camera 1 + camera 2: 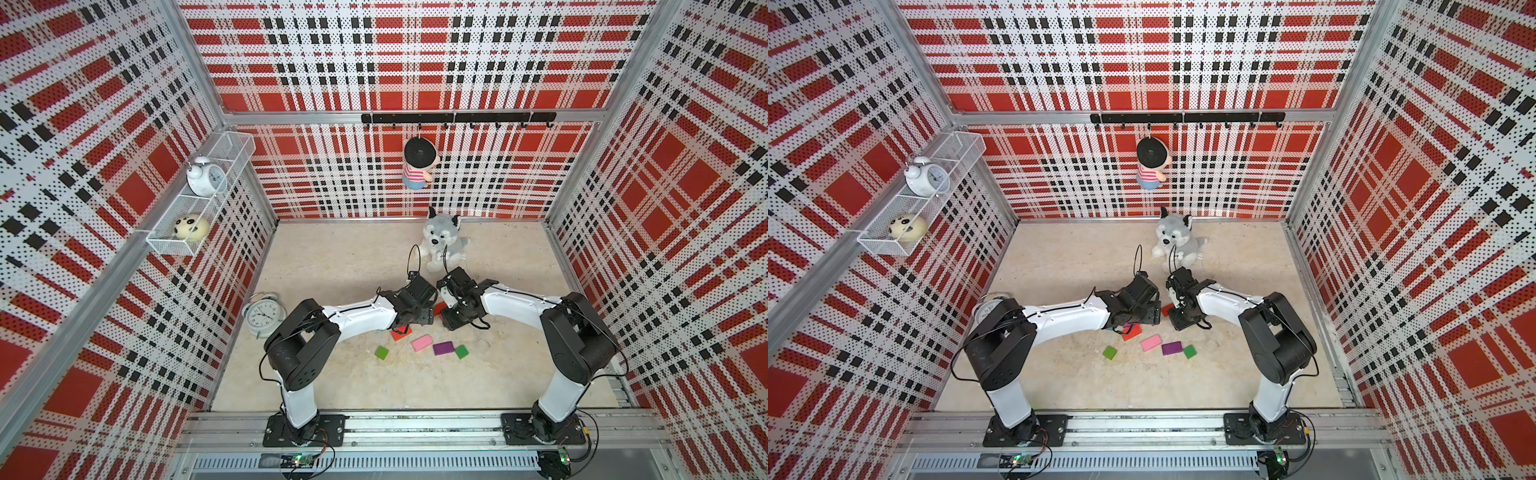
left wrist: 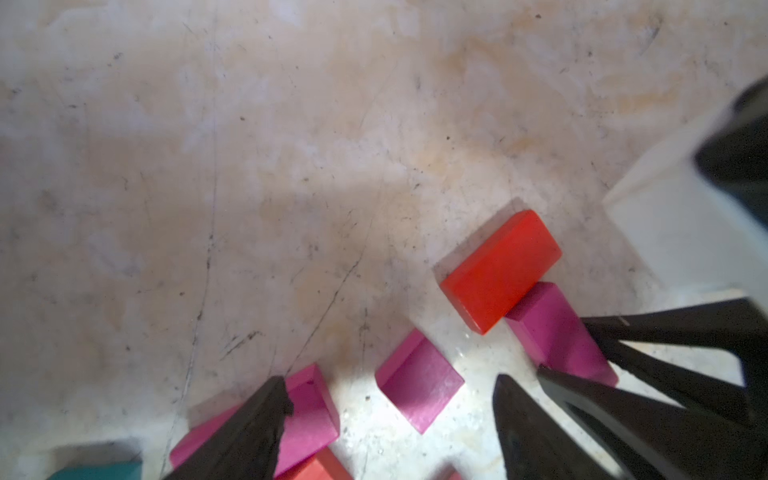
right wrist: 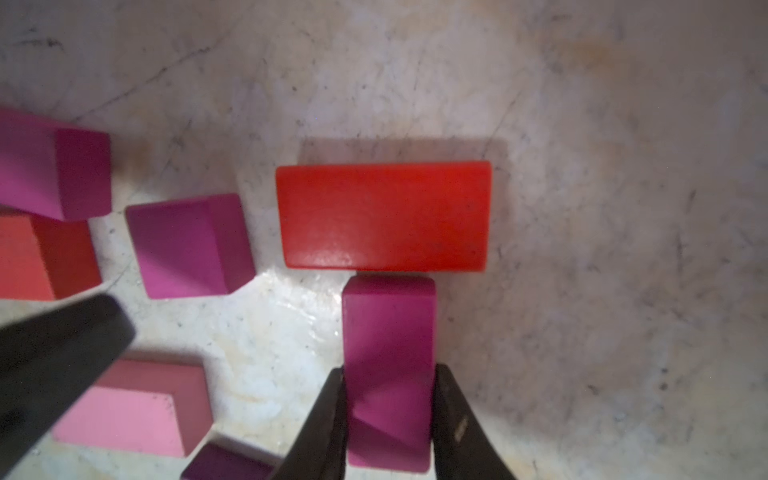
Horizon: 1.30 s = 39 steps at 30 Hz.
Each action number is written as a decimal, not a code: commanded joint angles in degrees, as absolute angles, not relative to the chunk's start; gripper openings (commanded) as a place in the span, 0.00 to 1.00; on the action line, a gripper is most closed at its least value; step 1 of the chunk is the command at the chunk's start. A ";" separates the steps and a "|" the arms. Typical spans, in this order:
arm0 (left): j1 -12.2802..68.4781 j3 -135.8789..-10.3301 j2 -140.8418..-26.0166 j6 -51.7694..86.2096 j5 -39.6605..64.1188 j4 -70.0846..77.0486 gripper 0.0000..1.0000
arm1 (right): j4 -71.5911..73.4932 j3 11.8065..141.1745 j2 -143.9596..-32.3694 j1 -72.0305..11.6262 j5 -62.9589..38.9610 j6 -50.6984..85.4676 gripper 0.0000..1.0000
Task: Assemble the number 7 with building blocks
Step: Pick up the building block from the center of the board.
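My right gripper [image 3: 390,370] is shut on a magenta rectangle block [image 3: 388,324], one finger on each long side. The block's far end touches the long side of a red rectangle block [image 3: 384,216] that lies flat on the floor. My left gripper [image 2: 390,381] is open, and a small magenta square block [image 2: 419,390] lies on the floor between its fingers. Another magenta rectangle [image 2: 307,415] sits partly under one left finger. In both top views the two grippers meet over the blocks and hide them. Nearer the front lie loose red [image 1: 402,333], pink [image 1: 422,343], purple [image 1: 443,348] and green [image 1: 381,353] blocks.
A plush dog [image 1: 442,245] sits just behind the grippers. An alarm clock [image 1: 262,316] stands on the floor by the left arm. A second green block [image 1: 461,351] lies beside the purple one. A teal block [image 2: 95,469] shows at the edge of the left wrist view.
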<state>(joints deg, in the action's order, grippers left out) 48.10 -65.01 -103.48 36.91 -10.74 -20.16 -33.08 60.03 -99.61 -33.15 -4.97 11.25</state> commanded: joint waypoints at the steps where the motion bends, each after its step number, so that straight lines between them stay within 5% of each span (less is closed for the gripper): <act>1: 48.51 -64.67 -101.14 38.93 -10.64 -22.19 0.80 | -34.45 60.76 -93.87 -32.77 -5.04 13.61 0.18; 15: 50.45 -68.71 -106.16 42.90 -5.89 -25.73 0.79 | -30.11 58.17 -92.15 -12.07 -12.32 26.69 0.17; 39: 48.08 -76.81 -114.20 48.90 -5.92 -31.58 0.58 | -24.75 56.42 -95.52 -11.24 -14.68 36.47 0.21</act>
